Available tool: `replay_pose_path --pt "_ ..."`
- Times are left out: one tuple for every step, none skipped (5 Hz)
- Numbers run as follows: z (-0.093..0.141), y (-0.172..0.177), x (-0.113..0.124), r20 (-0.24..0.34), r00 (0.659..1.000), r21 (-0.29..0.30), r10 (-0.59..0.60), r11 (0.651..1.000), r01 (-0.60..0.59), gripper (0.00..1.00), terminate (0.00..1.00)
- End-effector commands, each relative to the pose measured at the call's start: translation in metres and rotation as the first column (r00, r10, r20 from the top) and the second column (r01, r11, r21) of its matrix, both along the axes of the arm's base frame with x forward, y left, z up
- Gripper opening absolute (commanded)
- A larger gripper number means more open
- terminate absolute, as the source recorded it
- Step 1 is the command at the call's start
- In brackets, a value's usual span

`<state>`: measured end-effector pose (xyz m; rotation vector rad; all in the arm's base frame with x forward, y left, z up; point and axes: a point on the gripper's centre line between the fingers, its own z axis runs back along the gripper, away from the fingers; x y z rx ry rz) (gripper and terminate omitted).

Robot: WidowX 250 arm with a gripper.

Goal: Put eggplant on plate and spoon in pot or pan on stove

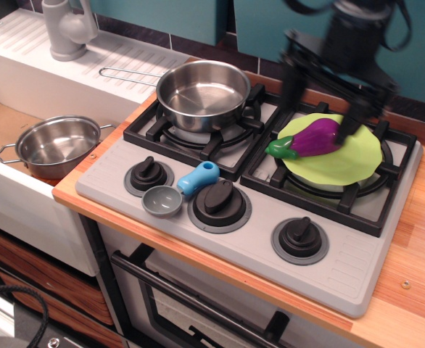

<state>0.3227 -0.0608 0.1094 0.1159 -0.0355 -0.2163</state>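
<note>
The purple eggplant point(312, 138) with its green cap lies on the lime-green plate point(347, 156), which rests on the right burner of the grey stove point(343, 264). My gripper point(321, 98) hovers above the eggplant, blurred by motion, fingers spread wide and empty. The spoon point(180, 190), grey bowl and light-blue handle, lies on the stove's front panel between the left and middle knobs. The shiny saucepan point(201, 94) with a long wire handle sits empty on the left burner.
A steel pot with two loop handles point(56, 147) stands in the sink area at left. A grey faucet point(69, 27) rises at the back left. Three black knobs line the stove front. Wooden counter point(415, 254) lies to the right.
</note>
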Motion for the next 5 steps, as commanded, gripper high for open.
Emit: replay_pose_path --pt "0.022 0.032 -0.014 0.100 0.994 0.023 -0.046 0.999 0.044 1.00 0.00" --pt "0.010 0.050 -0.018 0.128 0.989 0.016 -0.070 0.998 0.068 1.00 0.00" --pt "-0.004 0.068 -0.022 0.167 0.983 0.017 -0.081 0.997 0.079 1.00 0.00" --pt "-0.014 0.077 -0.027 0.180 0.981 0.027 -0.070 0.997 0.066 1.00 0.00" --pt "-0.021 0.080 -0.032 0.183 0.981 0.024 -0.062 0.998 0.059 1.00 0.00"
